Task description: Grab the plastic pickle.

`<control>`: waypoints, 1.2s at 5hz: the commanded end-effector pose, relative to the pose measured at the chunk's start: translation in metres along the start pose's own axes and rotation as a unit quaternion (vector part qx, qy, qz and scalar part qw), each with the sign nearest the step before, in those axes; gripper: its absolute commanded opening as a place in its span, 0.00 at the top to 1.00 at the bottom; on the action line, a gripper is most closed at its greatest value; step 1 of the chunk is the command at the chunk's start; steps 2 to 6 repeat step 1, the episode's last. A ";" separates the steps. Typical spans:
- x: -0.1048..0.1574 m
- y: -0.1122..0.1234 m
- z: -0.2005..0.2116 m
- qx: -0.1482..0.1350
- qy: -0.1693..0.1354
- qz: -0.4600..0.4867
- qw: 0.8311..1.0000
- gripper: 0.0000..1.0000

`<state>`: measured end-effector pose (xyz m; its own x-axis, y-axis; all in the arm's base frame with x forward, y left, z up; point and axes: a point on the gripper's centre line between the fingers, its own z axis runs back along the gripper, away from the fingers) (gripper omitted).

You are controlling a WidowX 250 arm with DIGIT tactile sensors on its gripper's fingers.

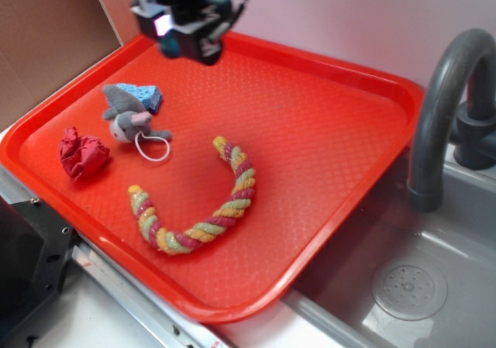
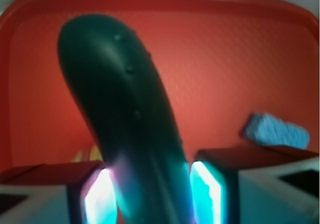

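The gripper (image 2: pixel 148 191) has its two pads closed against the lower end of the pickle (image 2: pixel 120 104), held up above the red tray (image 1: pixel 341 131). Smooth plastic, pinched near one end — it could pivot or slide out.

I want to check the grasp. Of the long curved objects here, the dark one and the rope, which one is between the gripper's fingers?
The plastic pickle: dark green, smooth, clamped in the gripper. The multicoloured rope lies free on the red tray.
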<state>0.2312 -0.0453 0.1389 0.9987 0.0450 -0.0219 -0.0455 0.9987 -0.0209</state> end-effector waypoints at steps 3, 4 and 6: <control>-0.015 -0.007 0.000 -0.042 -0.004 0.007 0.999 1.00; -0.015 -0.007 0.000 -0.042 -0.004 0.007 0.999 1.00; -0.015 -0.007 0.000 -0.042 -0.004 0.007 0.999 1.00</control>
